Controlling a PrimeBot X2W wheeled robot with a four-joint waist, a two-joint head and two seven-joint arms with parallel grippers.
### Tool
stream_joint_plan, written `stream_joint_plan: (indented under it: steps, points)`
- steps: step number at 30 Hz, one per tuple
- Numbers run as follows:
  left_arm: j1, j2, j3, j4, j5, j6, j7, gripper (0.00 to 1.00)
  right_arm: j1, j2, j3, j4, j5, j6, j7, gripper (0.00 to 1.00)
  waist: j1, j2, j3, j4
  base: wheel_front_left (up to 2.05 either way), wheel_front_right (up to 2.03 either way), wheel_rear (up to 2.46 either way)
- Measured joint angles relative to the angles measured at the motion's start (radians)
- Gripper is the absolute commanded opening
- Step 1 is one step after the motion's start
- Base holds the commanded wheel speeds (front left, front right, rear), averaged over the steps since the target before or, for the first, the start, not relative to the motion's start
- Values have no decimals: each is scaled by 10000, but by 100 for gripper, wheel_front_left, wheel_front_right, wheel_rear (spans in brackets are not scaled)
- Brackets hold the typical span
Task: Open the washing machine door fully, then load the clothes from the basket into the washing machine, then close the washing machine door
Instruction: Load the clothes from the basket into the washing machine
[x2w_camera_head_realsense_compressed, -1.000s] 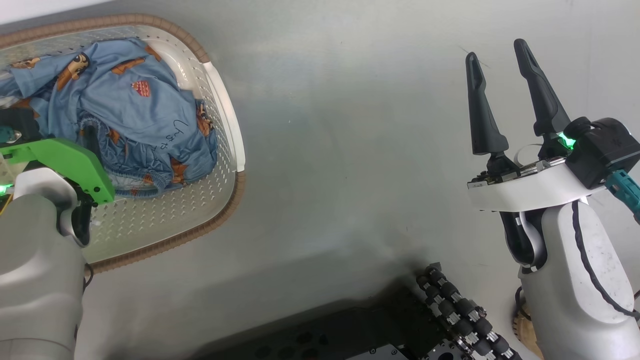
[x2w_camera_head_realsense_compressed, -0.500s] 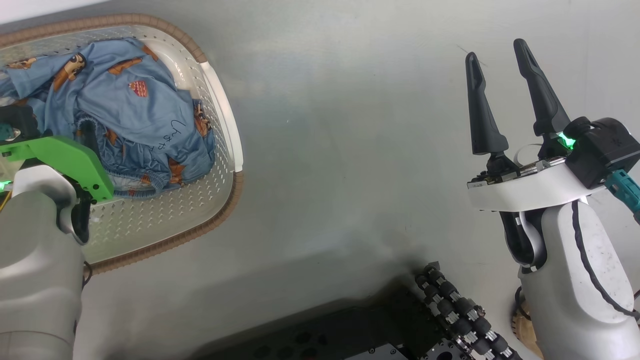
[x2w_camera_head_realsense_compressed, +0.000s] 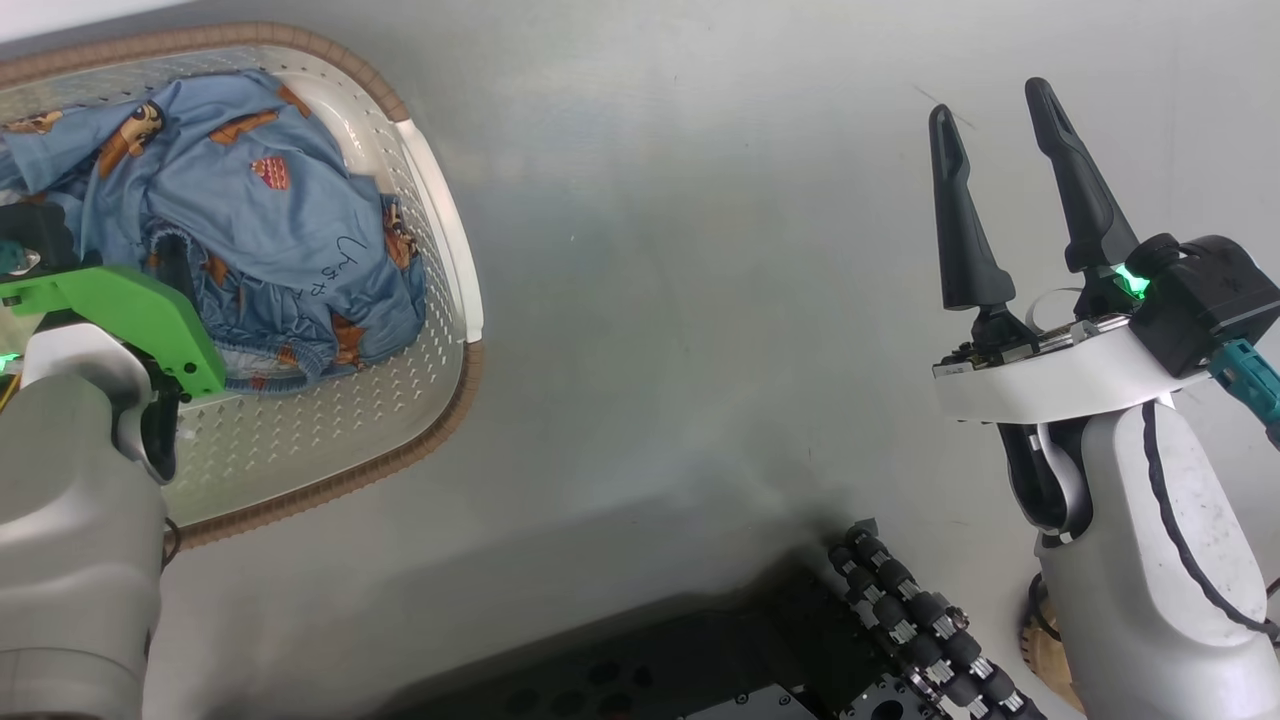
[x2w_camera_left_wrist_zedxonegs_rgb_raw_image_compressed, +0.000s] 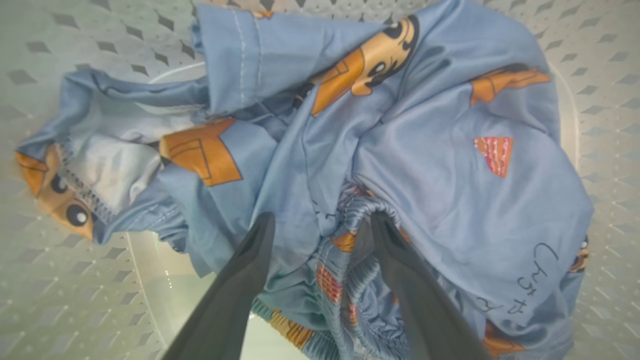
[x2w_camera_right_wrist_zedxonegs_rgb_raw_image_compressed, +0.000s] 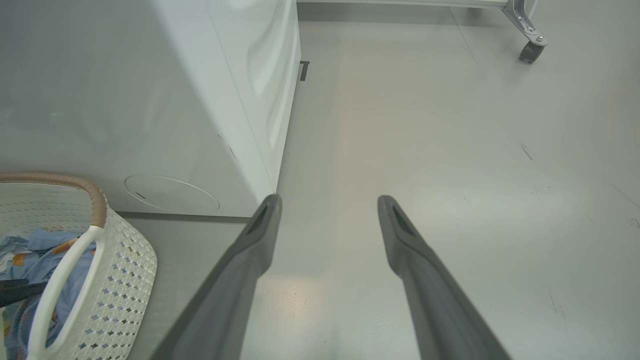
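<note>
Head view: basket (x2w_camera_head_realsense_compressed: 440, 230) and clothes (x2w_camera_head_realsense_compressed: 270, 230) sit a touch further up-left than a second ago. The heap's shape is unchanged, so likely a camera shift, nothing lifted. Left claw (x2w_camera_left_wrist_zedxonegs_rgb_raw_image_compressed: 321, 220) is spread wide, straddling an elastic fold of the clothes, not pinched yet. Right claw (x2w_camera_head_realsense_compressed: 988, 98) is wide too, empty over the floor (x2w_camera_head_realsense_compressed: 700, 300), unmoved. Washing machine (x2w_camera_right_wrist_zedxonegs_rgb_raw_image_compressed: 210, 100) stands just behind the basket.

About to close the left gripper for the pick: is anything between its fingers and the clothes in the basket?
Nothing visible is in the way. The open left gripper straddles a gathered fold of the clothes inside the basket, with only fabric between its jaws.
</note>
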Motion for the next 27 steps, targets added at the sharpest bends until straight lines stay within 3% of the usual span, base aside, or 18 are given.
stream_joint_plan:
  steps: [5,6,10,11,12,15,27]
  points:
    - [-92,12,-96,134,61,-2,-77,100,0,2,10,0,13,0,0,100,0,0,51,-22,0,0,0]
    - [-109,12,-117,161,81,-2,-77,96,0,2,10,0,13,0,0,100,0,0,57,-27,0,0,0]
    - [-191,13,-163,326,81,-12,-167,64,-3,4,4,0,21,0,0,100,0,0,77,-45,0,0,0]
    - [-208,13,-171,359,81,-13,-180,43,-3,4,2,0,36,0,0,100,0,0,81,-50,0,0,0]
    - [-217,13,-178,380,82,-13,-188,38,-5,4,0,0,50,0,0,100,0,0,85,-53,0,0,0]
    - [-242,12,-188,424,82,-13,-222,0,-12,4,-2,0,61,0,0,100,0,0,91,-59,0,0,0]
    - [-297,-2,-173,738,81,-219,-725,0,-203,6,-8,82,167,0,0,100,0,0,-125,18,0,0,0]
